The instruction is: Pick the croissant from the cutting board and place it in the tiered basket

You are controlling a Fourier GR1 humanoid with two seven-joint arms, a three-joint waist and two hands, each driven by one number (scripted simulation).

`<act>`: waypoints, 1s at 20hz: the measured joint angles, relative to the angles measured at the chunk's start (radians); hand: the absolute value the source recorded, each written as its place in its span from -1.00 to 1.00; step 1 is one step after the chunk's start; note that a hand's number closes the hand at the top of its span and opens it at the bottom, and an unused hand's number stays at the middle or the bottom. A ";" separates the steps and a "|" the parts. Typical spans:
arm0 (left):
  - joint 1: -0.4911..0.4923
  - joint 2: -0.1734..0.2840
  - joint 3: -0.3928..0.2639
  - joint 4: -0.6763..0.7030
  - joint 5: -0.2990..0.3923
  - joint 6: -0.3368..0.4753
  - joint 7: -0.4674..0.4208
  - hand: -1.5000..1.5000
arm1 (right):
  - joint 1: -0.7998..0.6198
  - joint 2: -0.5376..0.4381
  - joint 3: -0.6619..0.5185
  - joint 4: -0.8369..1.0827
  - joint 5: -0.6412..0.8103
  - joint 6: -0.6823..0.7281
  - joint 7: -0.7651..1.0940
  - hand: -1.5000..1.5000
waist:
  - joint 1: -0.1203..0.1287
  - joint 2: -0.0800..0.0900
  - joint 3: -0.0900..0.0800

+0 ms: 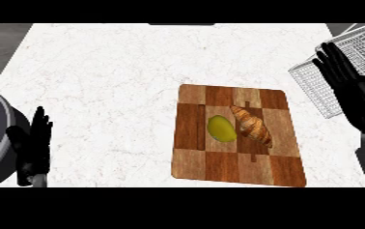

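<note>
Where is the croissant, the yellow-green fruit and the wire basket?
Golden-brown croissant (251,125), head view: middle of its crust.
Yellow-green oval fruit (221,128), head view: centre of its skin.
White wire tiered basket (312,84), head view: mesh of its lower tray.

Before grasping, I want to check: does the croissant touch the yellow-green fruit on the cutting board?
Cannot tell. In the head view the croissant lies right beside the fruit; no plain gap or contact shows.

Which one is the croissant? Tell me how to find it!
Find the wooden board on the white counter. Two foods lie at its middle. The croissant is the right one: long, brown and ridged, beside a smooth yellow-green fruit.
</note>
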 measured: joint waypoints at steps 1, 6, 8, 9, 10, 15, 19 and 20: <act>0.005 -0.004 -0.009 -0.008 -0.012 -0.001 -0.012 0.00 | 0.001 0.005 -0.005 -0.002 -0.006 0.007 0.007 1.00 | 0.000 -0.001 0.003; -0.093 0.073 -0.071 -0.052 -0.093 -0.063 -0.041 0.00 | -0.032 0.093 0.023 0.047 -0.075 0.061 0.009 1.00 | 0.003 0.000 0.011; -0.104 0.083 -0.084 -0.063 -0.103 -0.077 -0.048 0.00 | -0.014 0.093 -0.021 0.073 -0.056 -0.019 0.002 -1.00 | -0.032 -0.005 0.016; -0.115 0.090 -0.094 -0.074 -0.107 -0.090 -0.049 0.00 | 0.006 0.077 -0.018 0.102 -0.010 -0.066 0.020 -1.00 | -0.031 -0.003 0.014; -0.122 0.094 -0.104 -0.080 -0.111 -0.104 -0.051 0.00 | 0.024 0.073 -0.020 0.124 0.024 -0.112 0.032 -1.00 | -0.030 -0.002 0.014; -0.152 0.103 -0.133 -0.108 -0.146 -0.146 -0.034 0.00 | 0.099 0.069 -0.038 0.109 0.111 -0.230 0.063 -1.00 | -0.013 -0.004 0.013; -0.171 0.110 -0.134 -0.124 -0.159 -0.167 -0.005 0.00 | 0.135 -0.032 -0.030 -0.002 0.139 -0.179 0.167 -1.00 | -0.010 -0.007 0.011; -0.164 0.104 -0.138 -0.125 -0.163 -0.163 -0.008 0.00 | 0.135 -0.074 -0.026 -0.022 0.139 -0.143 0.201 -1.00 | -0.009 -0.007 0.011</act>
